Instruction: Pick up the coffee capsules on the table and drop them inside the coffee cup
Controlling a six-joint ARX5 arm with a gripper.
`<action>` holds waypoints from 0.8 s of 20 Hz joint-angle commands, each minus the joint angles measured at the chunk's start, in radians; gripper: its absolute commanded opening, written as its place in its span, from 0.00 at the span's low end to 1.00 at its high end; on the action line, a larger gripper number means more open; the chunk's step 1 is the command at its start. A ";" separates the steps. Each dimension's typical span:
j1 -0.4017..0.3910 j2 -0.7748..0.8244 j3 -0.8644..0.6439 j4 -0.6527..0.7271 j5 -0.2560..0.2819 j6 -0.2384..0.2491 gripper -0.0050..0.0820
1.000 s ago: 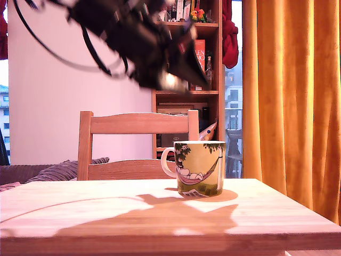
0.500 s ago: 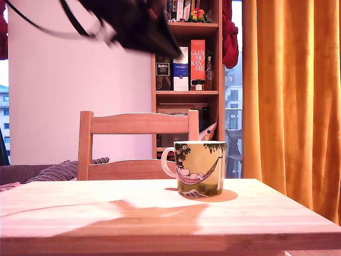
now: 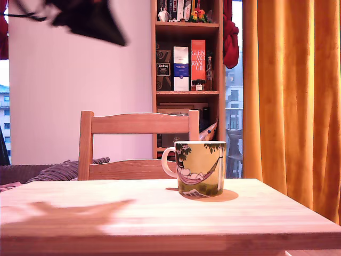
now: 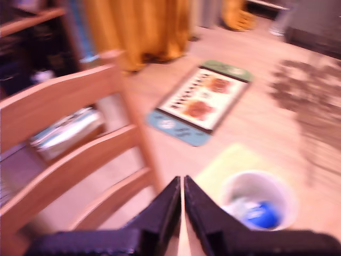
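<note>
The coffee cup (image 3: pixel 200 168), yellow-green with a hammock print and a white handle, stands upright on the pale wooden table (image 3: pixel 256 213). No capsule lies on the tabletop in the exterior view. My gripper (image 3: pixel 114 34) is a dark blur high at the exterior view's upper left, well away from the cup. The blurred wrist view looks down into the cup (image 4: pixel 234 186): a dark blue coffee capsule (image 4: pixel 262 214) lies inside, beside a pale shape too smeared to identify. There my gripper (image 4: pixel 183 184) is shut, its black fingers (image 4: pixel 165 205) together with nothing between them.
A wooden chair (image 3: pixel 138 124) stands behind the table, its back also in the wrist view (image 4: pixel 58 101). Behind it are a bookshelf (image 3: pixel 186 53) and orange curtains (image 3: pixel 293 96). A printed mat (image 4: pixel 200 101) lies on the floor.
The arm has swung up and toward the exterior view's left, away from above the cup. Its shadow on the table has slid left. The cup has not moved.
</note>
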 commanded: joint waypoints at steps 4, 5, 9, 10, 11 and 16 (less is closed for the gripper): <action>0.085 -0.037 -0.125 0.037 0.005 0.003 0.03; 0.100 -0.051 -0.150 0.051 0.004 0.003 0.03; 0.159 -0.113 -0.266 0.100 0.003 -0.019 0.03; 0.178 -0.133 -0.299 0.122 0.003 -0.036 0.03; 0.197 -0.155 -0.333 0.144 0.003 -0.052 0.03; 0.263 -0.320 -0.498 0.190 0.004 -0.084 0.03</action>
